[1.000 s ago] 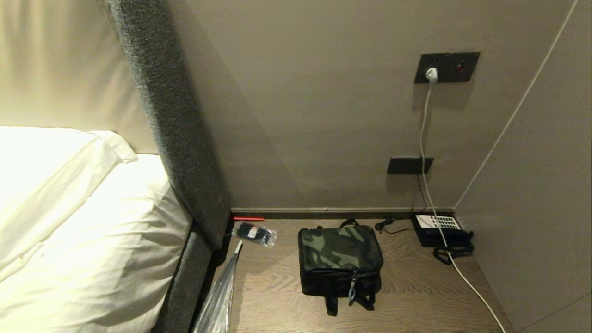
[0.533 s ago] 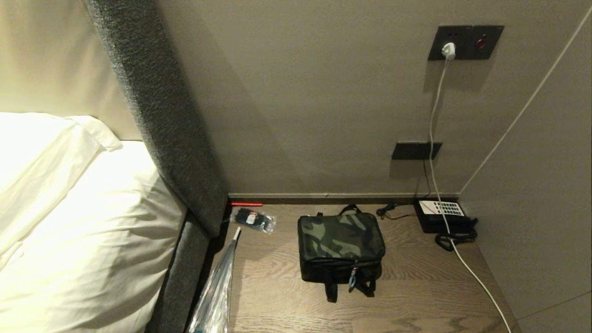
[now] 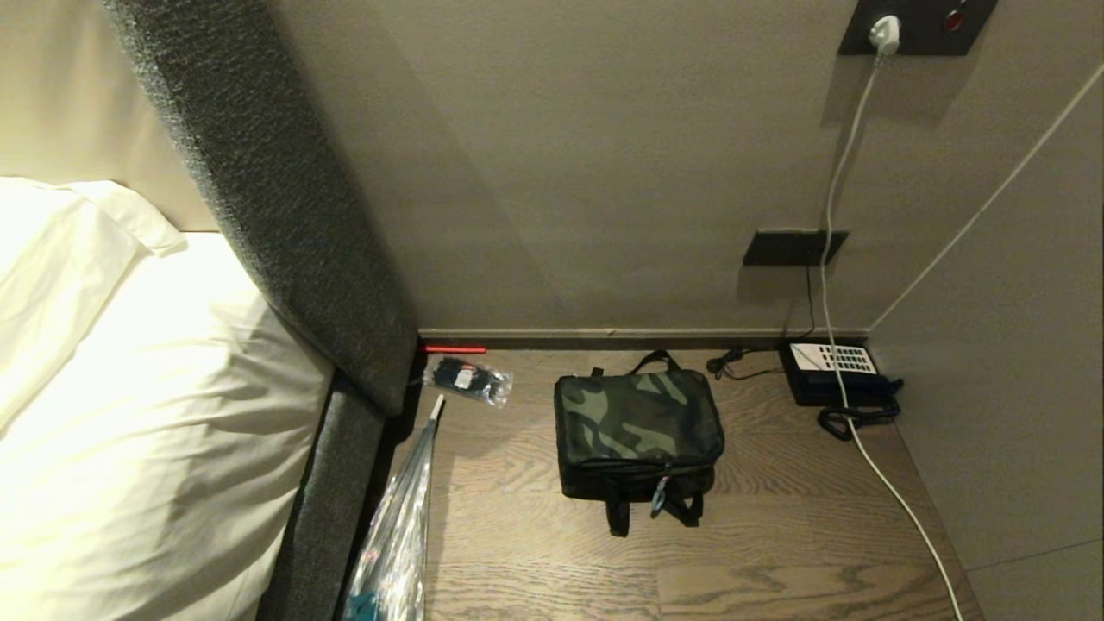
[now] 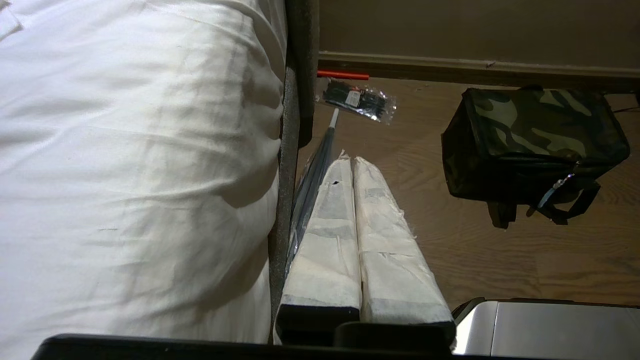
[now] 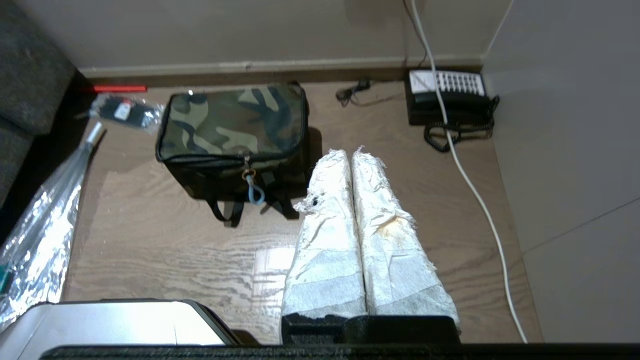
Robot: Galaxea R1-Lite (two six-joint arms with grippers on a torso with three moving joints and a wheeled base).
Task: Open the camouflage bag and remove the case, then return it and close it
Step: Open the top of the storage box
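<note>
The camouflage bag [image 3: 636, 431] [image 4: 535, 140] [image 5: 232, 132] sits zipped shut on the wooden floor near the wall, its pale blue zipper pull [image 5: 255, 190] hanging over the front. The case is hidden. Neither arm shows in the head view. My left gripper [image 4: 348, 160], wrapped in white tape, is shut and empty, hanging above the floor beside the bed and well short of the bag. In the right wrist view my right gripper [image 5: 348, 152] is likewise shut and empty, hovering above the floor off the bag's right front corner.
A bed with white bedding [image 3: 129, 414] and a grey headboard [image 3: 285, 233] fills the left. A clear packet of black items [image 3: 470, 379], a red pen [image 3: 453, 349] and a wrapped umbrella [image 3: 397, 535] lie left of the bag. A black telephone [image 3: 837, 371] and white cable [image 3: 897, 492] sit right.
The whole head view has shifted: the wall socket and bag ride higher and more floor shows in front, so the camera has tilted down. Nothing on the floor has moved.
</note>
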